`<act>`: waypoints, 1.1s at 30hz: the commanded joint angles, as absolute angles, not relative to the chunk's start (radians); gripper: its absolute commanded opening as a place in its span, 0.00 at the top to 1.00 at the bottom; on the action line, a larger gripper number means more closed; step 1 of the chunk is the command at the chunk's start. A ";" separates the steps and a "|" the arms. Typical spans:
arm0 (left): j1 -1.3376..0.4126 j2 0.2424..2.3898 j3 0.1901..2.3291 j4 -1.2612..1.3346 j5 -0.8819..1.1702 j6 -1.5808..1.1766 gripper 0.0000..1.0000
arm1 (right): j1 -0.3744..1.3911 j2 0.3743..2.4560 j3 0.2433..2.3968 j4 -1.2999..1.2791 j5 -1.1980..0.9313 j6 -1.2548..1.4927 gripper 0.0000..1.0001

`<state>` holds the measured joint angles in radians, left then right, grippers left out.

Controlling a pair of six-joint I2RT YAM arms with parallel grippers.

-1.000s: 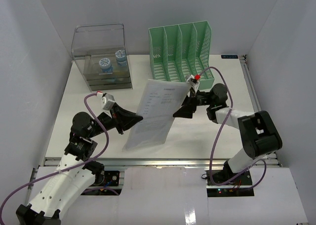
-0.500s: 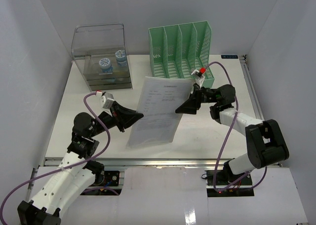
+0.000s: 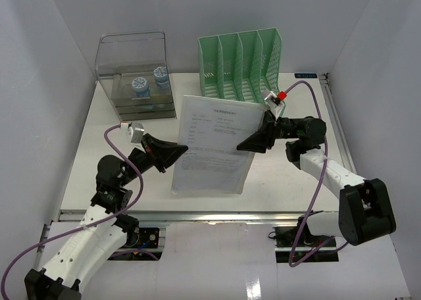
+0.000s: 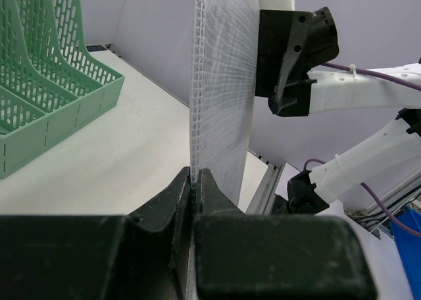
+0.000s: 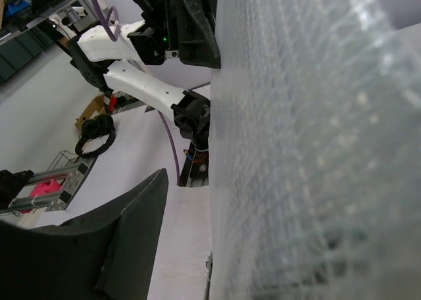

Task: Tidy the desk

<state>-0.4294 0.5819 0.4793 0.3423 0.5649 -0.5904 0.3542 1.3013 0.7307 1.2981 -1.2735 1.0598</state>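
White walls are seen closing in three sides of the desk [image 3: 92,162], a large flat white rectangular top that is laid with its long axis left to right and on which everything else is set. Along its near long edge a grey metal rail [image 3: 217,214] is fixed.

Above the middle of the desk a sheet [image 3: 214,145] is held up at a tilt, its printed face turned towards the overhead camera and its long axis run from near to far. Whether its near short edge touches the top cannot be told. In the wrist views it is shown as translucent ribbed plastic, fluted along the cut edge.

Its left long edge is pinched by the left gripper [image 3: 184,149], whose black fingers are pressed against both faces. At its right long edge the right gripper [image 3: 241,145] is placed. One black finger [image 5: 125,241] is seen standing apart from the sheet's face and the other is hidden behind it, so the jaws are read as spread, not clamped.

Farther back, at the far left, a clear plastic drawer box [image 3: 135,76] is stood, with two round blue-and-white things [image 3: 139,85] inside. To its right a green slotted file rack [image 3: 240,66] is stood upright, its walls perforated and its dividers run near to far
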 commanded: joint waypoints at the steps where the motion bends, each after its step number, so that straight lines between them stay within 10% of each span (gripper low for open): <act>1: -0.433 0.598 0.471 0.432 0.516 -0.638 0.95 | 0.364 1.255 0.757 1.884 -1.286 1.057 0.53; 11: -0.433 0.638 0.463 0.457 0.491 -0.650 0.93 | 0.364 1.217 0.802 1.828 -1.321 1.072 0.91; 23: -0.433 0.575 0.462 0.379 0.416 -0.618 0.56 | 0.362 1.143 0.893 1.237 -1.353 0.720 0.92; 29: -0.433 0.551 0.461 0.361 0.411 -0.611 0.37 | 0.371 1.169 1.143 0.188 -1.219 0.047 0.92; 33: -0.433 0.518 0.475 0.337 0.390 -0.569 0.23 | 0.366 1.180 1.186 0.055 -1.117 -0.064 0.92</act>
